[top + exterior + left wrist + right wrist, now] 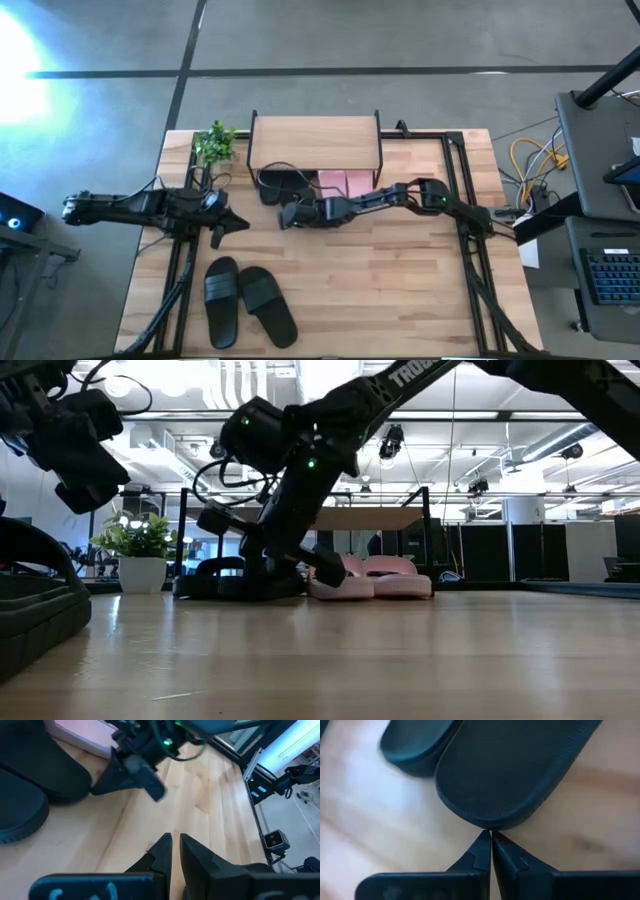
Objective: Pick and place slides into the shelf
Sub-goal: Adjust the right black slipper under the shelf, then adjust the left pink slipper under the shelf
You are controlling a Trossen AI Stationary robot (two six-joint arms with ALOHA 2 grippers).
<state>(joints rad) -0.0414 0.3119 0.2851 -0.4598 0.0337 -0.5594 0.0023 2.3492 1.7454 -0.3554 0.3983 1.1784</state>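
Observation:
The shelf [315,140] stands at the table's far edge. Under it, soles on the table, lie a pink pair [345,183] and a black pair [283,186]. A second black pair [248,302] lies near the near-left corner. My right gripper [487,836] [290,213] is shut, low over the table in front of the shelf, at the rounded end of one black slide [510,765]; the other black slide [417,742] lies beside it. My left gripper [173,840] hovers left of there [228,225], all but shut, touching nothing. My right gripper meets the rounded end [487,826] of the black slide with the tips of its shut fingers. It comes slanting down from the table's right side. The slide lies flat on the table, its far part under the shelf.
A small potted plant [213,143] stands left of the shelf. Black rails [455,200] run along the table's right side and black frame bars [180,270] along the left. Bare wood lies in the middle and on the near right [390,290].

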